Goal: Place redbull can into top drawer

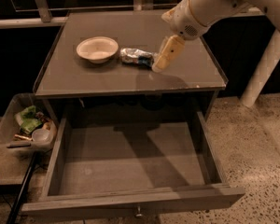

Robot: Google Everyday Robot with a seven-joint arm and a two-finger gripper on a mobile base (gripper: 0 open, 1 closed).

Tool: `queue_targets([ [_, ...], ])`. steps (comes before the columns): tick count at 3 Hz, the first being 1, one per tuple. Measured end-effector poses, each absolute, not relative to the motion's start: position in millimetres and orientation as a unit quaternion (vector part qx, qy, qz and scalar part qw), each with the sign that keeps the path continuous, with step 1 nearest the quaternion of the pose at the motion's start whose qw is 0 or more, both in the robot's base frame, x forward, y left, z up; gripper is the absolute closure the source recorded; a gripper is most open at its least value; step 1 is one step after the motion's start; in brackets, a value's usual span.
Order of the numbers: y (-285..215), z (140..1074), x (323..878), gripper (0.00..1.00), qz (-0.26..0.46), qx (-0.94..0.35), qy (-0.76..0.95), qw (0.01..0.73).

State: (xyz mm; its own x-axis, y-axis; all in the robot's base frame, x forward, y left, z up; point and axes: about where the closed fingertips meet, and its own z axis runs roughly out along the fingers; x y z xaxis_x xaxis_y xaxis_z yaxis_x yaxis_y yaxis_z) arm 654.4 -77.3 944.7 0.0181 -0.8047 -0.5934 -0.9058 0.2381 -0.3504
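**A:** In the camera view, where is the redbull can?

**B:** It lies on its side on the grey table top, near the middle. The white bowl is just to its left, close by but apart from it.

**A:** And the gripper?

**B:** It comes down at a slant from the white arm at the upper right. Its cream tip appears at the can's right-hand end. The two look to meet or very nearly so in the picture, but I cannot tell whether they are touching or how far apart they are.

**A:** Is it closed on the can?

**B:** No, it stands wide open, and has hold of nothing. The can rests flat on the table, not lifted.

**A:** Where is the top drawer?

**B:** It is pulled well out below the table top, toward the camera. Its flat grey bottom is in view, with low walls on either side. A small knob sits on the front panel at the lower edge. The can is up on the table behind it, not in the drawer.

**A:** What else shows?

**B:** A clear plastic bin sits at the left, beside the drawer, with green and white oddments in it. A speckled floor shows at the right.
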Motion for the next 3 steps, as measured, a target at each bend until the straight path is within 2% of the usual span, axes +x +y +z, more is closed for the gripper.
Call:
queue_targets([
  [3,-49.0,884.1,715.3,0.0,0.098,-0.624,0.707,0.318],
])
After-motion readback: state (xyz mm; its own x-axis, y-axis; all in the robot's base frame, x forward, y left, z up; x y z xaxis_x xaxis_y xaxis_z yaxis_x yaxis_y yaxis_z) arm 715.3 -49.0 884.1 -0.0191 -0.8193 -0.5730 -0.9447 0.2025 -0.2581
